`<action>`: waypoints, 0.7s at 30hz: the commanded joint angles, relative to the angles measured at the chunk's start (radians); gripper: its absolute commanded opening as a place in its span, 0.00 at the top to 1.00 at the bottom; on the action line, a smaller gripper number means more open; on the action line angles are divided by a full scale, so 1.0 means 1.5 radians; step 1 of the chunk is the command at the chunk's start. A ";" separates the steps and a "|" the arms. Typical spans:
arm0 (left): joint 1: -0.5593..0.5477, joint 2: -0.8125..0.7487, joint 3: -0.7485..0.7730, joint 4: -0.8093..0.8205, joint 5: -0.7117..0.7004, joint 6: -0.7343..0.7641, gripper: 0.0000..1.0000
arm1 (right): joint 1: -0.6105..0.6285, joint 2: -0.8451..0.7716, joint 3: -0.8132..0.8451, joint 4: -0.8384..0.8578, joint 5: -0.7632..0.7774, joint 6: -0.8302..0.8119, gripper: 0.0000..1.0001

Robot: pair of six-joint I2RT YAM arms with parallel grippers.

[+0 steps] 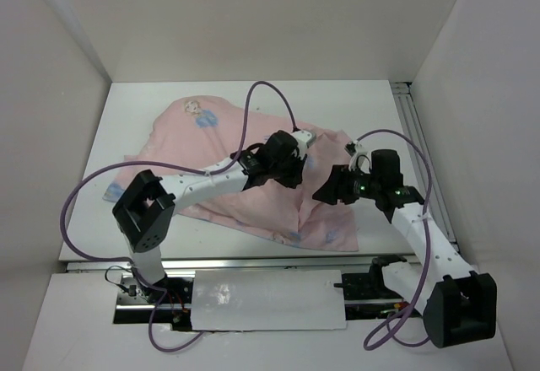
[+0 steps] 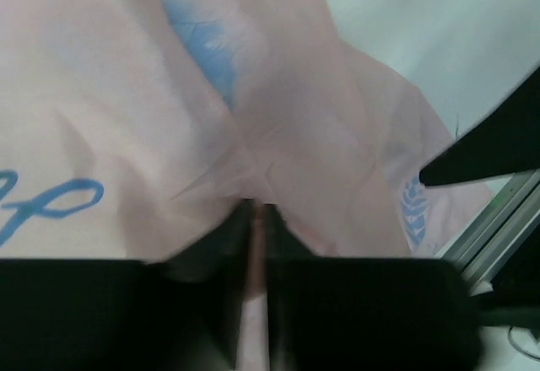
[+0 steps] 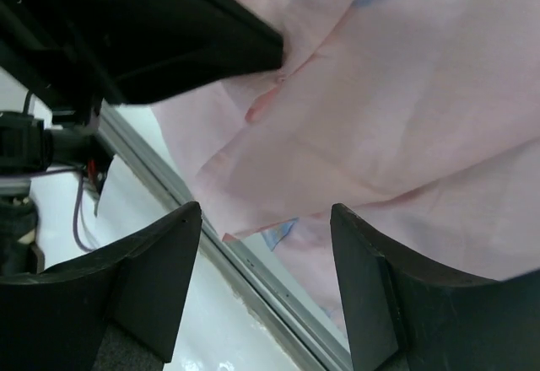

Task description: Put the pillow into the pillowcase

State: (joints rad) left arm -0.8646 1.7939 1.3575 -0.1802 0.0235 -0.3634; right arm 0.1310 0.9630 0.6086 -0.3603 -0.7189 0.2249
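Note:
The pillowcase (image 1: 219, 147) lies spread over the table, pale pink side up with faint blue print. It bulges in the middle; the pillow itself is hidden. My left gripper (image 1: 291, 162) is shut on a pinch of the pink pillowcase fabric (image 2: 278, 135), which is pulled up into a ridge between the fingers (image 2: 287, 244). My right gripper (image 1: 325, 194) is open and empty, beside the lifted fabric at its right. In the right wrist view the fingers (image 3: 160, 261) stand wide apart below a hanging fold of the pillowcase (image 3: 380, 110).
A metal rail (image 1: 426, 143) runs along the table's right side, and another rail (image 3: 253, 270) along its near edge. White walls enclose the table on three sides. The arms' purple cables (image 1: 261, 101) loop above the fabric.

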 commanded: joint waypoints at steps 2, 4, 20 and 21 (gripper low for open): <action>0.002 0.000 0.026 -0.009 -0.045 0.011 1.00 | 0.019 0.013 -0.022 0.059 -0.071 -0.010 0.30; 0.002 -0.014 -0.001 0.006 -0.045 0.011 1.00 | 0.046 0.043 -0.029 0.094 -0.091 -0.004 0.32; 0.002 -0.182 -0.087 0.063 -0.050 0.031 1.00 | 0.148 0.206 0.007 0.346 0.118 0.110 1.00; 0.002 -0.197 -0.093 0.063 -0.064 0.031 1.00 | 0.148 0.216 0.007 0.366 0.126 0.110 1.00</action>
State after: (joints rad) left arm -0.8627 1.5524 1.2400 -0.1059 -0.0299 -0.3405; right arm 0.3477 1.2594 0.5766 0.0406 -0.6109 0.3622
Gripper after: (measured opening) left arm 0.029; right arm 0.009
